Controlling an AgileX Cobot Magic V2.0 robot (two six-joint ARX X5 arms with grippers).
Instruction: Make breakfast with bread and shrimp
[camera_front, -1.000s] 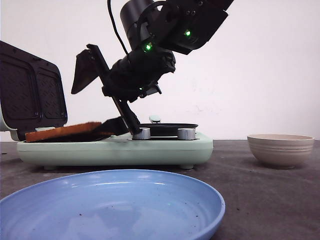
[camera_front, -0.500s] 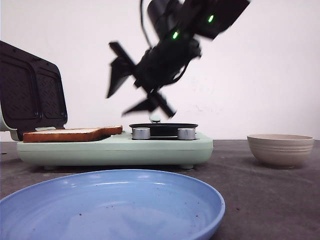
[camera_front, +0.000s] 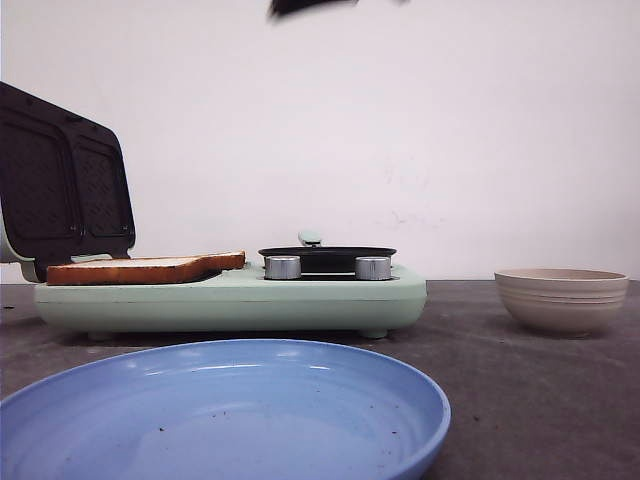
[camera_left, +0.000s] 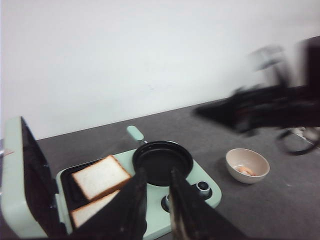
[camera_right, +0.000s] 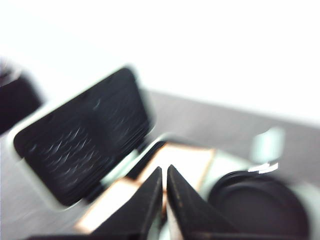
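Blue plate (camera_front: 215, 410) nearest the front camera, bare apart from a few dark specks. Behind it the mint-green breakfast maker (camera_front: 230, 298), which serves as the landmark. Its dark ridged lid (camera_front: 62, 185) stands open at the maker's left end. The bread (camera_left: 100, 176) lies in the maker's grill bay just below that lid: two slices, one overlapping the other, white faces up, brown crust showing. On the maker's right half sits a small black pan (camera_left: 162, 161) with a pale green handle (camera_left: 135, 134), two silver knobs (camera_front: 283, 267) on the front edge below it. Right of the maker, well apart, a beige ribbed bowl (camera_front: 561, 299) with something small and pinkish inside. Left gripper (camera_left: 156, 192) hangs high above the maker, fingers slightly parted, holding nothing. Right gripper (camera_right: 164, 192), blurred, also above the maker; fingers nearly pressed together, nothing between them.
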